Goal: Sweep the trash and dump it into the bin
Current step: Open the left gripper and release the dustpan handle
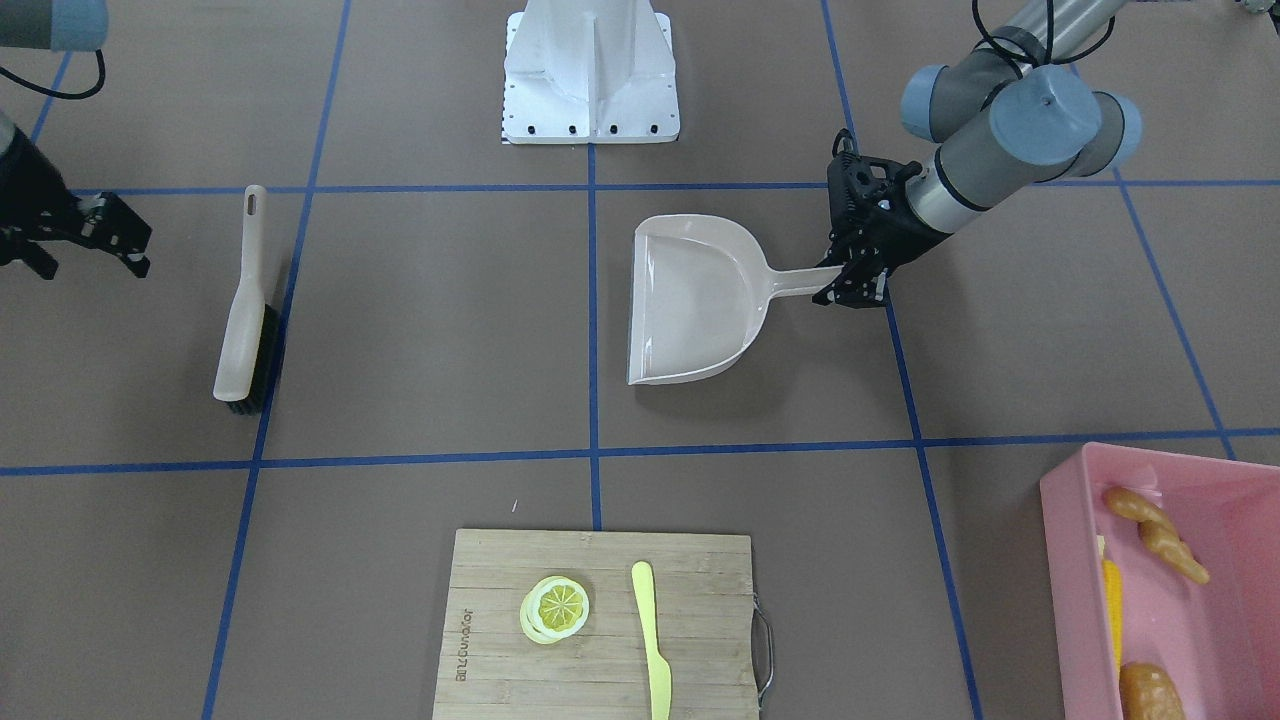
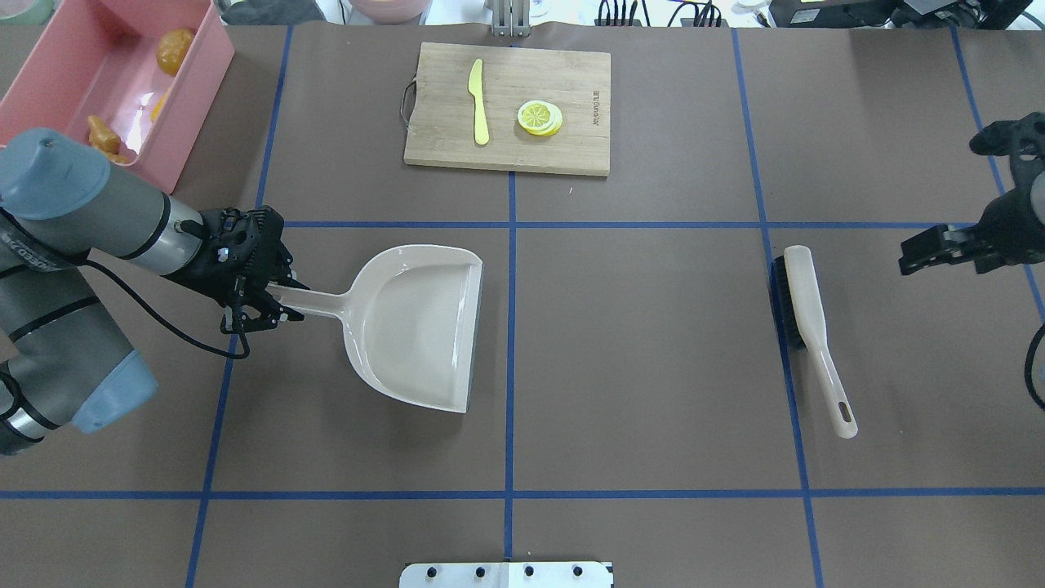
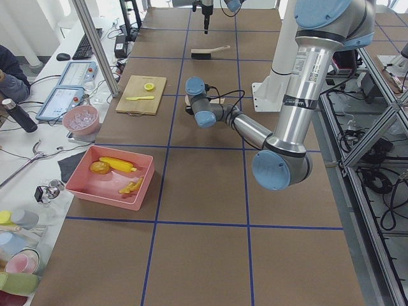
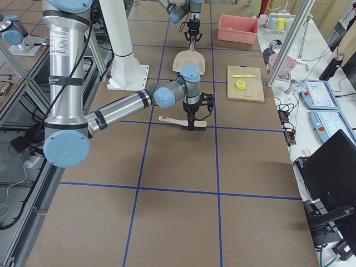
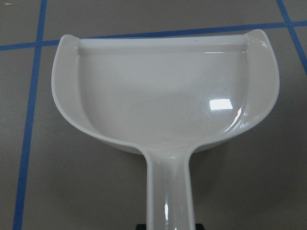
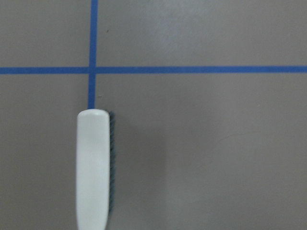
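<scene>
The left pincer [image 1: 853,280] is clenched on the end of the dustpan's handle. The dustpan [image 1: 695,300] holds nothing, and its wide mouth points toward the middle of the counter [image 1: 420,330]. Whether the pan rests on the surface or hangs just above it, I cannot tell.

The right pincer [image 1: 118,243] is at the far side of the counter with its jaws parted and nothing between them. It is near the brush [image 1: 245,310] but not touching it. The brush lies flat on the counter along a blue tape line, bristles to one side.

All three pieces of trash are inside the bin [image 1: 1200,640], the pink tub at the counter's corner on the robot's left:
- the ginger root [image 1: 1160,535]
- the corn cob [image 1: 1112,600], lying against the tub wall
- the brown lump [image 1: 1150,690], at the end farthest from the robot

A wooden cutting board [image 1: 500,620] sits at the counter's edge opposite the robot, well apart from the dustpan. It carries a lemon slice [image 1: 553,608] and a pale yellow knife [image 1: 652,640], side by side and not touching.
</scene>
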You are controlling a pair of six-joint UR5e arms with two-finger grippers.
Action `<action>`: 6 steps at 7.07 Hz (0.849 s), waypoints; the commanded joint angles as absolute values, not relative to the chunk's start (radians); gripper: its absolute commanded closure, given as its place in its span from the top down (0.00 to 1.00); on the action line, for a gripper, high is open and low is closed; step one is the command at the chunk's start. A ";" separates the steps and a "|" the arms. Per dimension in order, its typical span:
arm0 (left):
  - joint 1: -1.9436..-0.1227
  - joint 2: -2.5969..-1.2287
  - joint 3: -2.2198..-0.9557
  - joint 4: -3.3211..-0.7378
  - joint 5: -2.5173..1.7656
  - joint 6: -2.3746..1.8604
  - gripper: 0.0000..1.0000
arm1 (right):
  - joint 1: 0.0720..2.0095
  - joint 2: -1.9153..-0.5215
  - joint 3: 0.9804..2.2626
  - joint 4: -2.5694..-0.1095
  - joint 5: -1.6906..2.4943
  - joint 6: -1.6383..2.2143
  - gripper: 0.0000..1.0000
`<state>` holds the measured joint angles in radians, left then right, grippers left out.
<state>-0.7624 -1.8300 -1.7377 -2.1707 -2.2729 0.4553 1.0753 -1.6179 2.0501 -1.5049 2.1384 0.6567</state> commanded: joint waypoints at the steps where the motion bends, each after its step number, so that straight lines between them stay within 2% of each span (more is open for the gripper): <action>1: -0.759 -1.838 -1.724 -2.169 -2.267 0.456 0.29 | 1.230 -1.588 1.973 -1.551 2.129 0.493 1.00; 2: -0.759 -1.839 -1.726 -2.171 -2.269 0.454 0.34 | 1.239 -1.580 1.951 -1.551 2.123 0.498 1.00; 3: -0.755 -1.838 -1.724 -2.177 -2.269 0.453 0.99 | 1.273 -1.578 1.903 -1.549 2.126 0.502 1.00; 4: -0.752 -1.838 -1.724 -2.177 -2.272 0.453 0.99 | 1.339 -1.578 1.854 -1.546 2.149 0.506 1.00; 6: -0.765 -1.832 -1.779 -2.180 -2.281 0.454 0.99 | 1.341 -1.574 1.819 -1.548 2.200 0.543 1.00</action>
<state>-0.7561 -1.8363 -1.7421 -2.1792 -2.2763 0.4535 1.3313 -1.5769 1.8422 -1.5482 2.1803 0.5162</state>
